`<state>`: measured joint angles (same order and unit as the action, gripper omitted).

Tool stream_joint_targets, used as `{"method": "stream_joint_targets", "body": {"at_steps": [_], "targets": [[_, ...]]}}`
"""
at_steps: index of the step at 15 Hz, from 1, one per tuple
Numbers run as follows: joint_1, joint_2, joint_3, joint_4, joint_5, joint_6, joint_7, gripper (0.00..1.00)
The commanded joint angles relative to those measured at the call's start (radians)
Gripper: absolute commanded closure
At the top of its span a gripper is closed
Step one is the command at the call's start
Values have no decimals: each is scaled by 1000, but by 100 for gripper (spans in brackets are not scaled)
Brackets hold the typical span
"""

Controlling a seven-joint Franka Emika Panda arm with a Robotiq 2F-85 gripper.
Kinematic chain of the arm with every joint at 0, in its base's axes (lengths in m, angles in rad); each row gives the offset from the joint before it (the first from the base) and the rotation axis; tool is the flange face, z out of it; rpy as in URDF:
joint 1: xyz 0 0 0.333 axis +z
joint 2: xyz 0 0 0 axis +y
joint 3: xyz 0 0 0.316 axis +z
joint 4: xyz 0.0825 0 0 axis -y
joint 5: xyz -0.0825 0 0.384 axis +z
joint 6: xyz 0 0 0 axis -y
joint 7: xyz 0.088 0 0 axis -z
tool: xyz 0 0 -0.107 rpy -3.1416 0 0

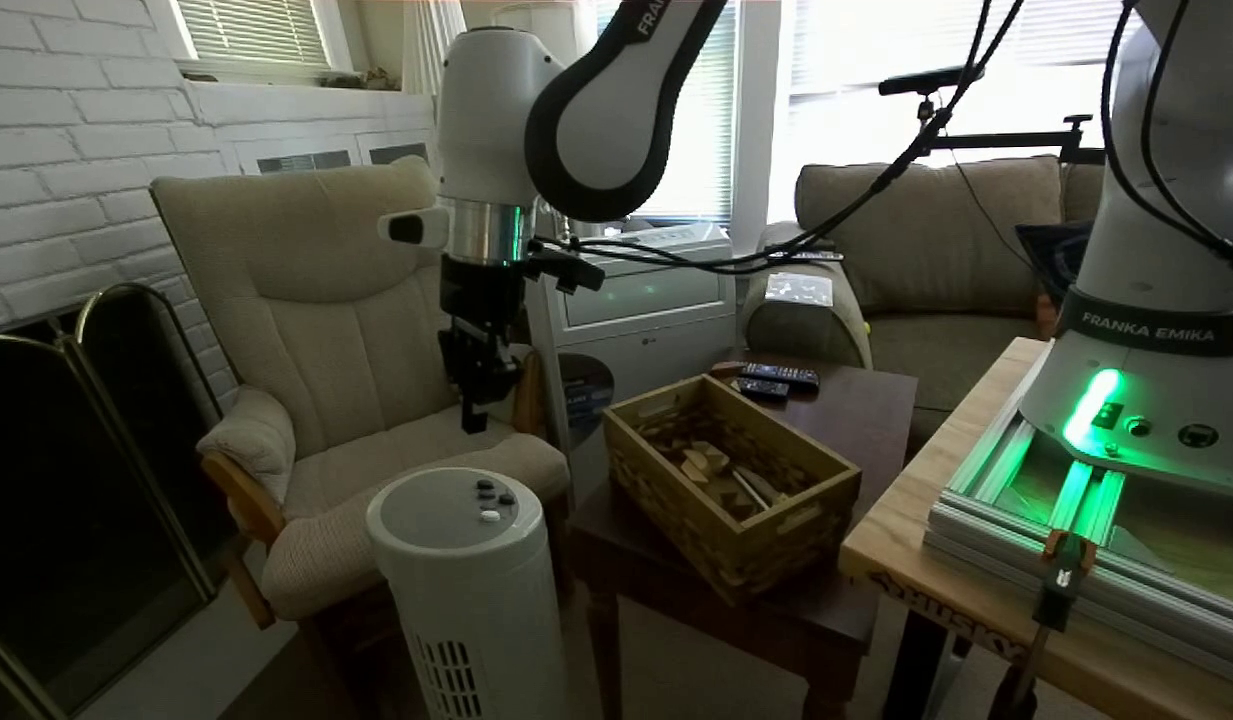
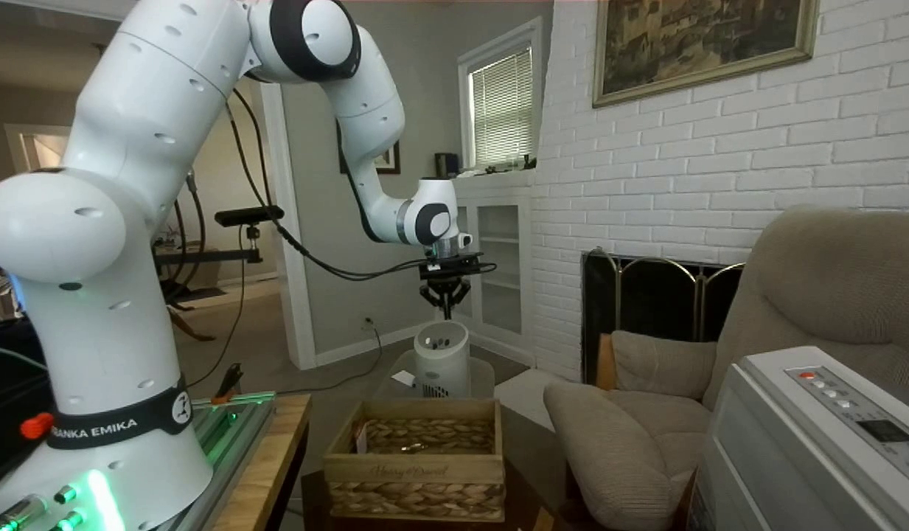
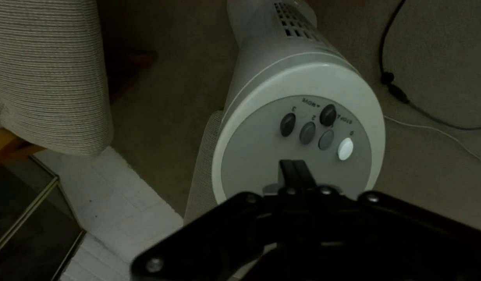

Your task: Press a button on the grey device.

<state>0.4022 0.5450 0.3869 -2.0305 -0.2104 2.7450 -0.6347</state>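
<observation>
The grey device is a pale upright cylinder (image 1: 476,620) with a slotted body and a flat round top; it also stands beyond the basket in an exterior view (image 2: 443,372). Its top panel (image 3: 252,152) carries a white button (image 3: 345,148) marked 0 and several grey to black oval buttons, among them a dark one (image 3: 287,125) marked 3. My gripper (image 1: 473,420) points down above the device's top, apart from it in an exterior view. In the wrist view its two fingertips (image 3: 297,171) are together with nothing between them, over the bare panel beside the buttons. The near part of the panel is hidden by the gripper.
A beige armchair (image 1: 326,400) stands close behind the device. A wooden basket (image 1: 636,450) of blocks and two remotes (image 1: 776,376) are on a dark side table (image 1: 881,400). A boxy pale unit (image 1: 646,320), a fireplace screen (image 1: 126,400) and a floor cable (image 3: 427,113) are nearby.
</observation>
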Motion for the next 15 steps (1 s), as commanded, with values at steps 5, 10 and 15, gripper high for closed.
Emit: {"method": "stream_joint_targets", "body": {"at_steps": [5, 10, 15], "targets": [[-30, 11, 31, 4, -10, -30, 7, 100], [-30, 30, 26, -7, -2, -6, 31, 100], [-20, 64, 15, -2, -4, 22, 91, 100]]}}
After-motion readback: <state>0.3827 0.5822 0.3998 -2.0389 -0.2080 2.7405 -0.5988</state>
